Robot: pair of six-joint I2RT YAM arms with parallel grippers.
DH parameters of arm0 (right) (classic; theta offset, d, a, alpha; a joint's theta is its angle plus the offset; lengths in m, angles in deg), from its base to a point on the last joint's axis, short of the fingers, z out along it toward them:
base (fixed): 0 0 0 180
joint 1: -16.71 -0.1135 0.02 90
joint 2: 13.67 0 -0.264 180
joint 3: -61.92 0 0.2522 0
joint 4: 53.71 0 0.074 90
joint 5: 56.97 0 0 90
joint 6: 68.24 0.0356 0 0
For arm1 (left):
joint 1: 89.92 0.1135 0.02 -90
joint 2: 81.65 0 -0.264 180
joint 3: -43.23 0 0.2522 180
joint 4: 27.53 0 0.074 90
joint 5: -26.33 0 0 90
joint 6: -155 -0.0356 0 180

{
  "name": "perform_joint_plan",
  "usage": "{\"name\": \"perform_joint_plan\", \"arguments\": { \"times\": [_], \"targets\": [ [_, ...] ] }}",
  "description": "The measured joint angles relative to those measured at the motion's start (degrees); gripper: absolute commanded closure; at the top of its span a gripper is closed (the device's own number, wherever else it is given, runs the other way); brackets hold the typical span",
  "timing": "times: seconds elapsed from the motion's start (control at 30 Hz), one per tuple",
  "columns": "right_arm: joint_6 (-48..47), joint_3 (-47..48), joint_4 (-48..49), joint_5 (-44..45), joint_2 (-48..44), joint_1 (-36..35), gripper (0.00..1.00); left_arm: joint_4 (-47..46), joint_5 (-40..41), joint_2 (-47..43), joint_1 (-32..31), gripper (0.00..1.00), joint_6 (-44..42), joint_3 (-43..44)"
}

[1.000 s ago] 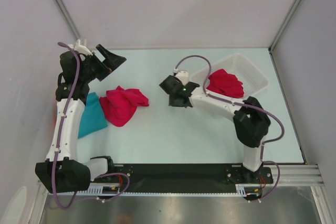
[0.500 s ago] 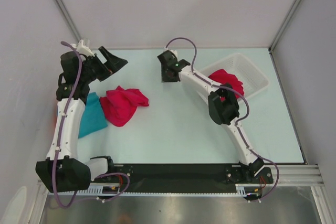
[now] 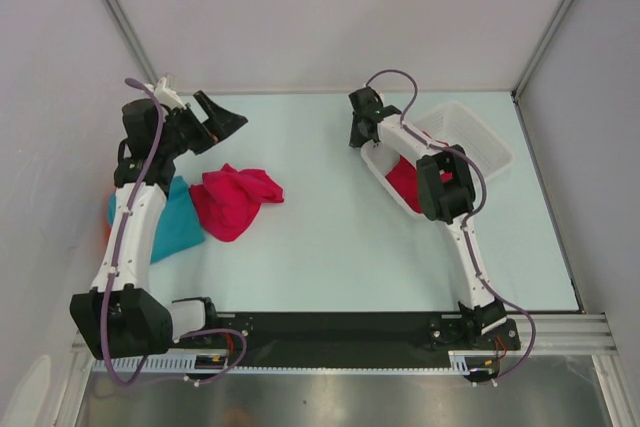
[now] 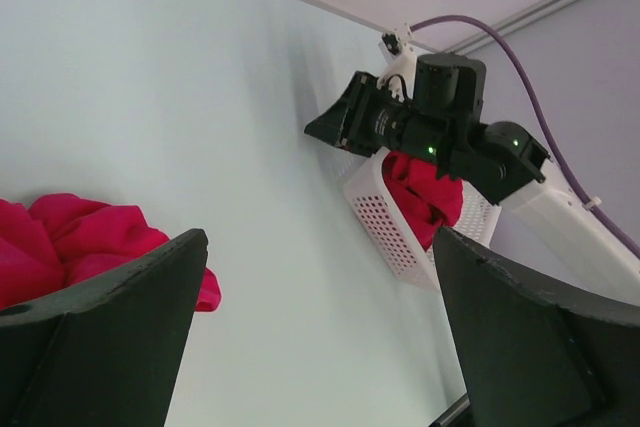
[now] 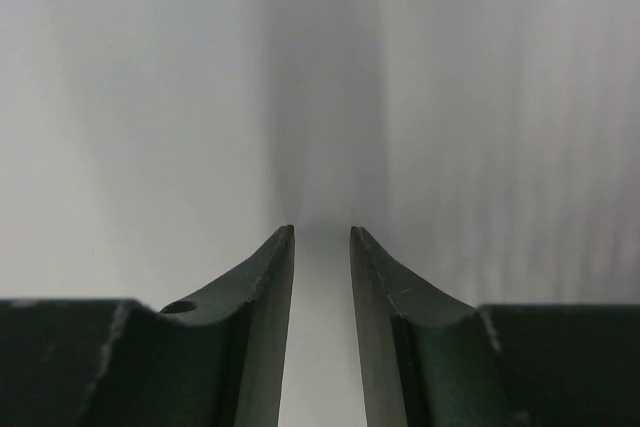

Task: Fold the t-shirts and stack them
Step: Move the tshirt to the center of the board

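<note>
Basket [image 3: 487,139]: right of centre, with a crumpled crimson t-shirt [image 3: 405,179] inside.
Loose crimson t-shirt [image 3: 232,199]: left of centre, touching the teal t-shirt [image 3: 178,227] (partly under the arm).
Left gripper [image 3: 222,127]: upper left, spread wide, empty.
Right gripper [image 5: 322,232]: narrow gap, nothing between.

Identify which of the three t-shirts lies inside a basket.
The crimson t-shirt on the right, bunched inside the white mesh basket. The other crimson t-shirt and the teal t-shirt lie loose on the table, at the left.

On the table [image 3: 330,247], leftmost t-shirt [image 3: 178,225] against middle t-shirt [image 3: 232,199] (touching); third t-shirt [image 3: 403,179] in the basket [image 3: 482,139], right.
</note>
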Motion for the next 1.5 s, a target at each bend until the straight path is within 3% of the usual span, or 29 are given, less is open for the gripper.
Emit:
{"name": "perform_joint_plan", "arguments": {
  "times": [0.2, 0.43, 0.73, 1.2, 1.33, 1.5],
  "targets": [
    [4.3, -26.7, 4.2, 0.8, -16.6, -1.2, 0.65, -1.0, -1.0, 0.8, 0.0, 0.0, 0.0, 0.0],
    [9.8, -45.1, 3.0, 4.4, -34.2, -2.6, 0.64, -1.4, -2.3, 0.3, 0.2, 0.0, 0.0, -0.4],
    [13.3, -50.3, -0.5, 9.9, -45.9, -8.9, 0.63, -1.1, -3.8, -4.2, 0.5, 0.0, 0.0, -1.3],
    [17.3, -52.5, -5.5, 11.7, -45.4, -8.3, 0.6, 0.5, -5.5, -7.2, 1.5, 0.0, 0.1, -1.7],
    [20.3, -53.4, -7.1, 11.0, -45.4, -6.0, 0.6, 0.6, -5.6, -7.2, 1.5, 0.0, 0.5, -1.7],
    [24.2, -57.8, -8.6, 8.9, -47.6, 2.2, 0.6, 0.6, -5.7, -7.5, 1.5, 0.0, 0.7, -1.7]
  ]
}}
